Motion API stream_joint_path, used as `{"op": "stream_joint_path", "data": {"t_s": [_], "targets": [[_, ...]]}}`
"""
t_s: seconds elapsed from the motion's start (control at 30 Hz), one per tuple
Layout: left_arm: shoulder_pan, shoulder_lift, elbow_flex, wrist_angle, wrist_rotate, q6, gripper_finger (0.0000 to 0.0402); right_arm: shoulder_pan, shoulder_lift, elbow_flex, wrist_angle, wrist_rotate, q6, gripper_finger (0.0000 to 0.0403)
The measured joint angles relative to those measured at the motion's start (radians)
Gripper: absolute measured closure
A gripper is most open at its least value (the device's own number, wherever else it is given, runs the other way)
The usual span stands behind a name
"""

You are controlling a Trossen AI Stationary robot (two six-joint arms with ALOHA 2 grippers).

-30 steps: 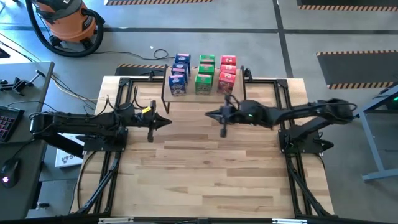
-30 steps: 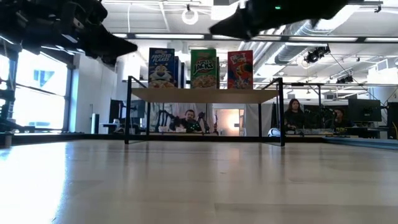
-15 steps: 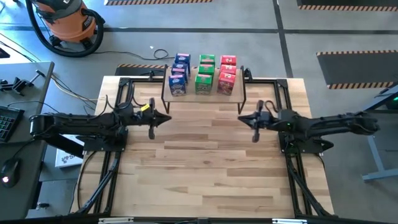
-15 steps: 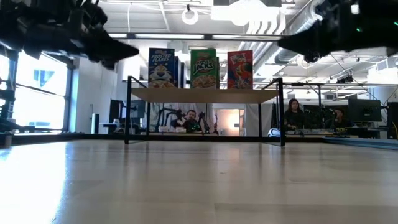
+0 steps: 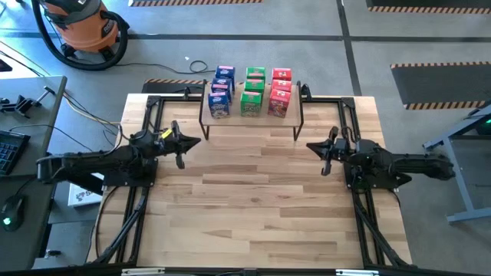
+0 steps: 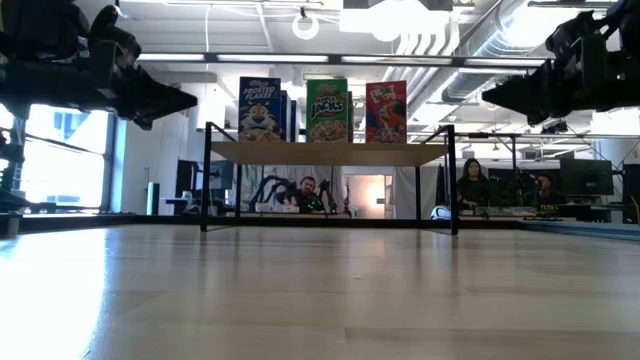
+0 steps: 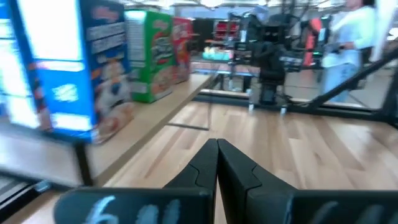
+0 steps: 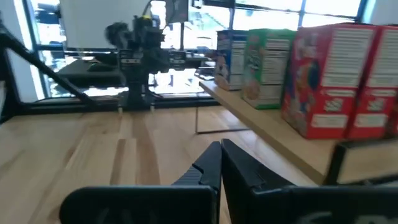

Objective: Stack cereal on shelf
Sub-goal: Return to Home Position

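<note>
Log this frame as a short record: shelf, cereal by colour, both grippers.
shelf: centred at the table's top edge, high view
blue boxes: four, left row
green boxes: three, middle row
red boxes: three, right row
left gripper: fingers shut, empty, above table's left
right gripper: fingers shut, empty, above table's right

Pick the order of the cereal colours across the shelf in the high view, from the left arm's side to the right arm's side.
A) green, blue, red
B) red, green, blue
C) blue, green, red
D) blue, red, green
C: seen from above, the blue boxes stand at the end of the shelf nearest the left arm, the green boxes in the middle, and the red boxes at the right arm's end.
</note>
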Motion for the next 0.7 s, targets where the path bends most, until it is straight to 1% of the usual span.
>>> {"op": "stream_joint_path", "data": {"t_s": [0.17,0.23,0.37,0.4,0.47,0.57,0.7], "targets": [[0.070,-0.144,0.000,-0.179,-0.003,-0.013,0.0402,0.000,-0.117,0.000,-0.136,0.043,0.034,0.0403],[0.095,-0.209,0.000,-0.254,0.001,-0.022,0.0402,0.000,-0.156,0.002,-0.155,0.058,0.038,0.0403],[0.137,-0.358,0.000,-0.429,0.010,-0.027,0.0402,0.000,-0.153,0.003,-0.155,0.076,0.045,0.0403],[0.144,-0.390,0.000,-0.453,0.005,-0.034,0.0402,0.000,-0.152,0.003,-0.155,0.079,0.056,0.0403],[0.153,-0.439,0.002,-0.446,0.008,-0.039,0.0402,0.000,-0.152,0.003,-0.155,0.080,0.061,0.0403],[0.161,-0.466,0.002,-0.448,0.009,-0.030,0.0401,0.000,-0.153,0.003,-0.155,0.080,0.054,0.0403],[0.172,-0.440,0.002,-0.456,-0.029,-0.011,0.0401,0.000,-0.153,0.003,-0.156,0.070,0.061,0.0403]]}}
